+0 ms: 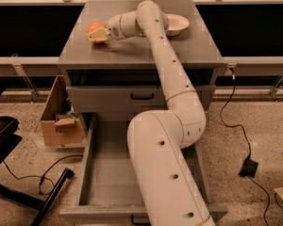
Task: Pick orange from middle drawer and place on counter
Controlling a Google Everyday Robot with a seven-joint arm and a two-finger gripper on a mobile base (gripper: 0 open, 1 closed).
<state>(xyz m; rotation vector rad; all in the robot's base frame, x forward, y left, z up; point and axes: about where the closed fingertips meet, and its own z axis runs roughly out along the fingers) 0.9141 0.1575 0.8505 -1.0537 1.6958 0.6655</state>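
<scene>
The orange [95, 28] is held in my gripper [97, 34], low over the left part of the counter [132, 51]; whether it rests on the surface I cannot tell. The fingers are shut around the orange. My white arm [165, 79] reaches from the bottom of the view up across the cabinet. The middle drawer [108, 173] is pulled out wide open below; its visible tray floor is bare, and the arm hides its right part.
A cream-white bowl [177, 23] sits on the counter at the back right. The top drawer front [113, 98] with a black handle is closed. A cardboard box [61, 121] stands left of the cabinet. Cables and a black chair base [19, 182] lie on the floor.
</scene>
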